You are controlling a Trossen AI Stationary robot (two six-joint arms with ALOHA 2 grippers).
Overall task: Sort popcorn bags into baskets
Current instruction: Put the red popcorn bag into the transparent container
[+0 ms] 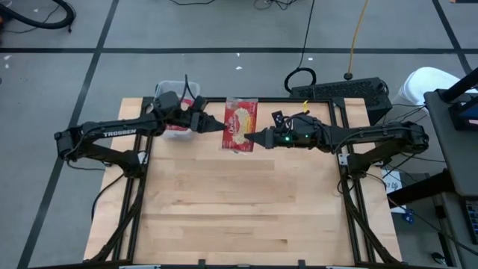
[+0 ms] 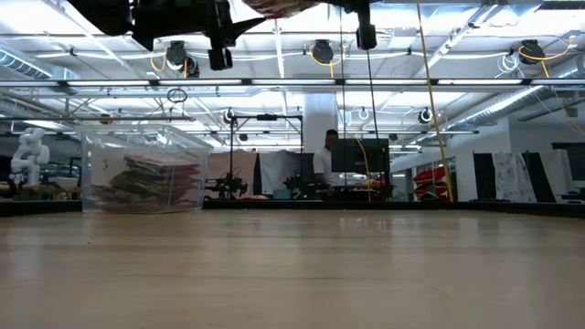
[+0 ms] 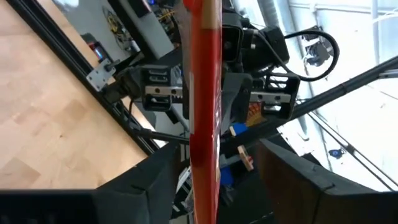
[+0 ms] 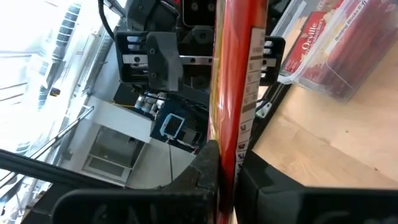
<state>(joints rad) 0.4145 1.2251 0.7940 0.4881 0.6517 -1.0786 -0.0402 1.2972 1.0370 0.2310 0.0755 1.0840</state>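
Note:
One red popcorn bag (image 1: 240, 119), its yellow popcorn picture facing up, hangs in the air over the table's far middle between both grippers. My right gripper (image 1: 251, 139) comes in from the right and is shut on it. My left gripper (image 1: 216, 124) reaches from the left and is open; its fingers (image 3: 146, 186) stand on either side of the bag's left edge (image 3: 205, 124) without touching. The clear basket (image 1: 170, 88) stands at the far-left corner under the left arm, with several red packets (image 2: 151, 178) stacked inside it. My right gripper pinches the bag's right long edge (image 4: 231, 134), toward its near end, between its two fingers (image 4: 202, 171). The fingers come in level from the table's right and lie across the edge. The bag is lifted clear and held roughly flat.
The near half of the wooden table (image 1: 239, 209) is bare. A black box with cables (image 1: 347, 93) sits past the far edge on the right. The basket (image 4: 295, 65) stands close behind the left gripper. A person (image 2: 327, 160) is far off in the room.

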